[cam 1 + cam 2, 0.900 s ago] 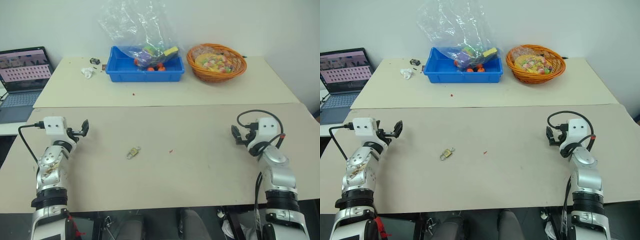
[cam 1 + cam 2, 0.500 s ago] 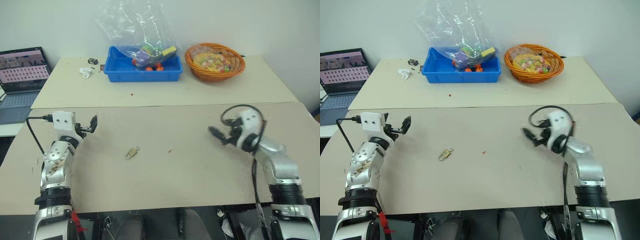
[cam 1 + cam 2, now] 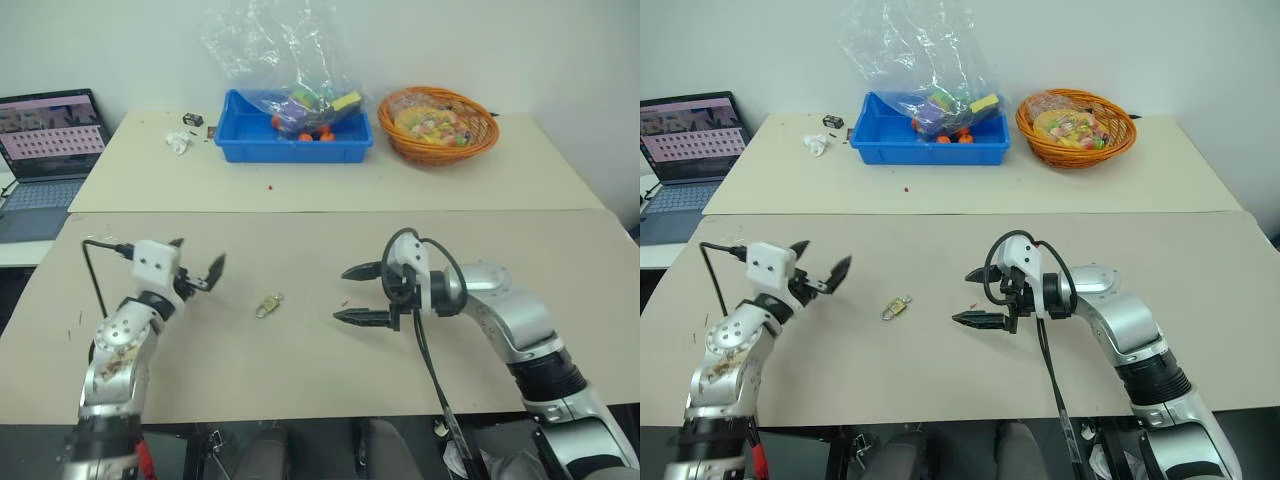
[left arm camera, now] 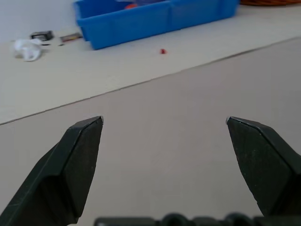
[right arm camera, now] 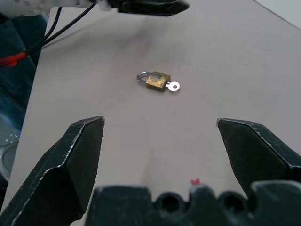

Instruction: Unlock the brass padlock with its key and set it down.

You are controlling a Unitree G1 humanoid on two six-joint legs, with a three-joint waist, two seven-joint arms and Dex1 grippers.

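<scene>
The brass padlock [image 3: 266, 305] lies flat on the near table, between my two arms; in the right wrist view the padlock [image 5: 156, 80] shows its silvery shackle on one side and the key [image 5: 173, 86] sticking out of the other. My right gripper [image 3: 356, 293] hovers open just right of the padlock, its fingers pointing left toward it with nothing between them. To the padlock's left my left gripper [image 3: 197, 262] stands open and empty, and its fingers [image 4: 80, 155] frame bare tabletop in the left wrist view.
On the far table stand a blue bin [image 3: 290, 140] with toys and a clear plastic bag, an orange basket [image 3: 437, 123] of sweets, and small bits of litter [image 3: 178, 144]. A laptop [image 3: 45, 150] sits far left. Red specks [image 3: 344, 301] dot the near table.
My right arm has swung in from the table's right side to just right of the padlock, its fingers now pointing left. My left gripper has moved a little toward the padlock. The padlock has stayed put.
</scene>
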